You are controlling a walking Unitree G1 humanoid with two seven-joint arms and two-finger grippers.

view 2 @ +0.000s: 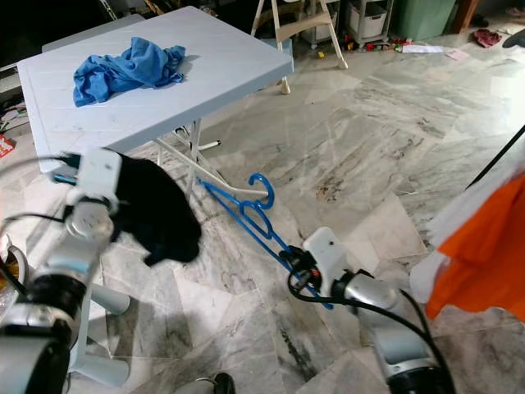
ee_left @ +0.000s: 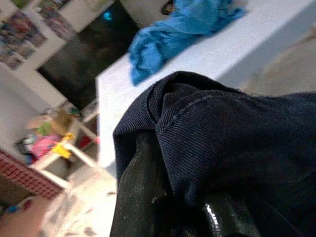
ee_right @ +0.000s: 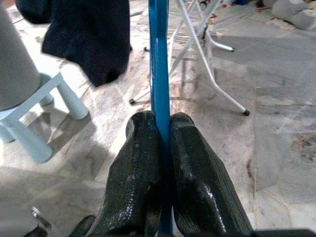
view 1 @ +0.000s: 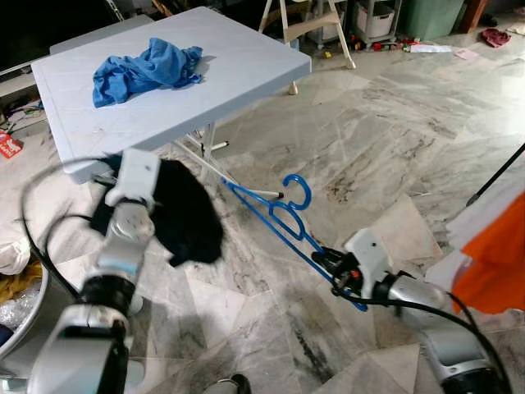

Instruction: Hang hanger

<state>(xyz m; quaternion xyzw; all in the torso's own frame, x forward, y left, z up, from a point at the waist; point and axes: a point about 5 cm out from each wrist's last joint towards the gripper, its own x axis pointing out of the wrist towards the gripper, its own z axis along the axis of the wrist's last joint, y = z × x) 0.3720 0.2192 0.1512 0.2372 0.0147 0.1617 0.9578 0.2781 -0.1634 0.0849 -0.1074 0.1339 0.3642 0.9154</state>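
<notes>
A blue plastic hanger (view 1: 283,215) is held well above the marble floor, its hook (view 1: 297,190) pointing up toward the table. My right gripper (view 1: 330,269) is shut on the hanger near one end, fingers (ee_right: 136,163) pressed to either side of it. My left gripper (view 1: 123,176) is raised in front of the table's near edge, shut on a dark navy garment (view 1: 189,212) that hangs down from it. Navy fabric (ee_left: 232,133) covers the left fingers in the left wrist view.
A white folding table (view 1: 238,70) stands ahead with a crumpled blue cloth (view 1: 146,67) on it; its metal legs (ee_right: 212,54) are beside the hanger. An orange and white garment (view 1: 492,246) hangs at the right. A small white stool (view 2: 98,328) is at lower left. Clutter lines the far wall.
</notes>
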